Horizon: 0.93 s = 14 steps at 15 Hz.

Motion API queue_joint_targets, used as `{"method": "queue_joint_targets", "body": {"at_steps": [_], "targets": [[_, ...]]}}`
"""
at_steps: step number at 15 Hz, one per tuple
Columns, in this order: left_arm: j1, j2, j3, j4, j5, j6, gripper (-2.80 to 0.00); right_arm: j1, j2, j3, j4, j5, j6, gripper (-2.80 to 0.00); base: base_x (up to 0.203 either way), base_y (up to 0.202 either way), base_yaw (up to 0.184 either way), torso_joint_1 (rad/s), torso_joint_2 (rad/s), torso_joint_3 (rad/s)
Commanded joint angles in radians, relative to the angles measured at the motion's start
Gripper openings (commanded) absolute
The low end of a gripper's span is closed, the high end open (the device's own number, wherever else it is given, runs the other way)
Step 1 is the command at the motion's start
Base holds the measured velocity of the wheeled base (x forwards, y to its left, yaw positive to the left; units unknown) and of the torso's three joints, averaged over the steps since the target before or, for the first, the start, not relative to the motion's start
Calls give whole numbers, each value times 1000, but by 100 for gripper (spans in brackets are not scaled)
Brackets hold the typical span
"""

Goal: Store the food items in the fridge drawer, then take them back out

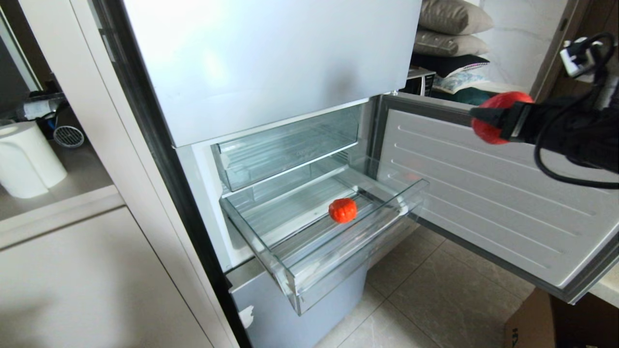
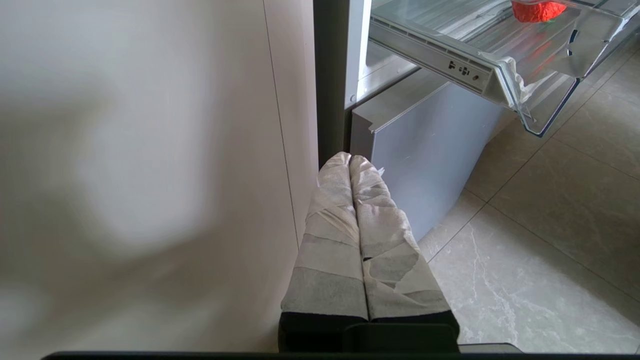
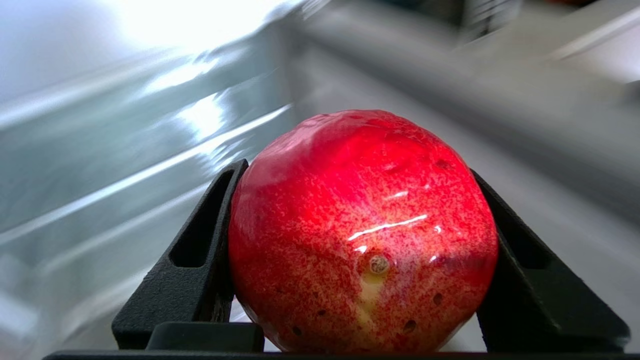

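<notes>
The clear fridge drawer [image 1: 309, 275] stands pulled out, below a second clear drawer. An orange-red bumpy fruit [image 1: 343, 210] lies on its ribbed base; it also shows in the left wrist view as the bumpy fruit [image 2: 537, 10] inside the drawer [image 2: 505, 70]. My right gripper [image 1: 488, 118] is up at the right, in front of the open door, shut on a smooth red fruit [image 1: 503, 104]. In the right wrist view the red fruit [image 3: 362, 235] fills the space between the black fingers [image 3: 192, 270]. My left gripper [image 2: 350, 160] hangs shut and empty beside the cabinet.
The fridge door [image 1: 488, 193] is swung open to the right. The upper clear drawer [image 1: 285, 150] sits pushed in. A white paper roll [image 1: 26, 162] stands on the counter at left. A cardboard box [image 1: 537, 324] sits on the tiled floor at lower right.
</notes>
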Motion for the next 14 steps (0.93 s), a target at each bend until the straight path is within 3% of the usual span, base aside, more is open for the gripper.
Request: {"method": "queue_joint_targets", "body": {"at_steps": [1, 6, 10, 14], "targets": [[0, 2, 0, 2, 0, -1, -280, 124, 148, -28, -1, -8, 2, -280, 0, 0, 0, 0, 0, 0], [0, 2, 0, 2, 0, 0, -280, 290, 483, -277, -4, -78, 6, -280, 0, 0, 0, 0, 0, 0], [0, 2, 0, 2, 0, 0, -280, 358, 749, -622, -23, -89, 30, -280, 0, 0, 0, 0, 0, 0], [0, 2, 0, 1, 0, -1, -280, 411, 917, -808, -30, -90, 43, -280, 0, 0, 0, 0, 0, 0]]}}
